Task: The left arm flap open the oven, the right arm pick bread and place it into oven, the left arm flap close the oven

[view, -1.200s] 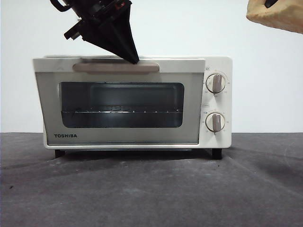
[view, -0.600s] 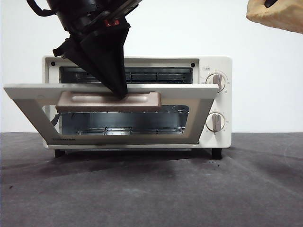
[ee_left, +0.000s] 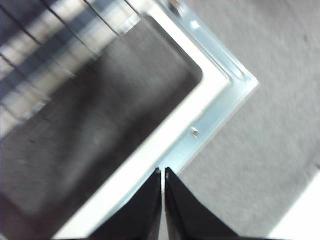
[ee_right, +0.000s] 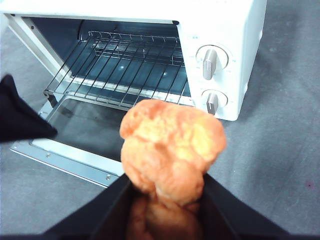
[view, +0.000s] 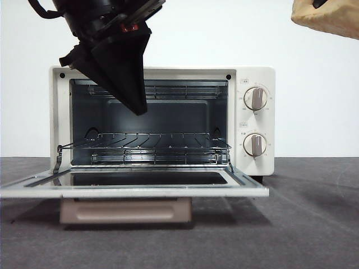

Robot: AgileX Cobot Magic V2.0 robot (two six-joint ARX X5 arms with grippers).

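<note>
The oven (view: 255,120) is sitting toward the back of the bench with its door (view: 134,186) lying fully open and flat, reaching out toward the front edge; the beige handle (view: 125,212) is hanging under the door's front lip. Inside, the wire rack (view: 151,147) is showing bare across the whole cavity, and the two knobs (view: 255,98) are standing one above the other on the right panel.

The left gripper (view: 138,109) is hanging in front of the upper left part of the opening, its dark wedge pointing down, clear of the door and not touching the handle. In the left wrist view its jaws are pressed together with only a hairline between them (ee_left: 162,175), holding nothing, and the door's glass and metal frame corner (ee_left: 220,95) are lying below them.

The right gripper (ee_right: 167,200) is pinching the bread (ee_right: 170,150) — the jaws are closing on the lower end of the lumpy golden bun, which is sticking up between them. It is being held in the air, off to the right of the oven and toward the front edge of the bench, well apart from the rack; in the front view only a pale piece of it (view: 328,17) is showing at the top right corner.
</note>
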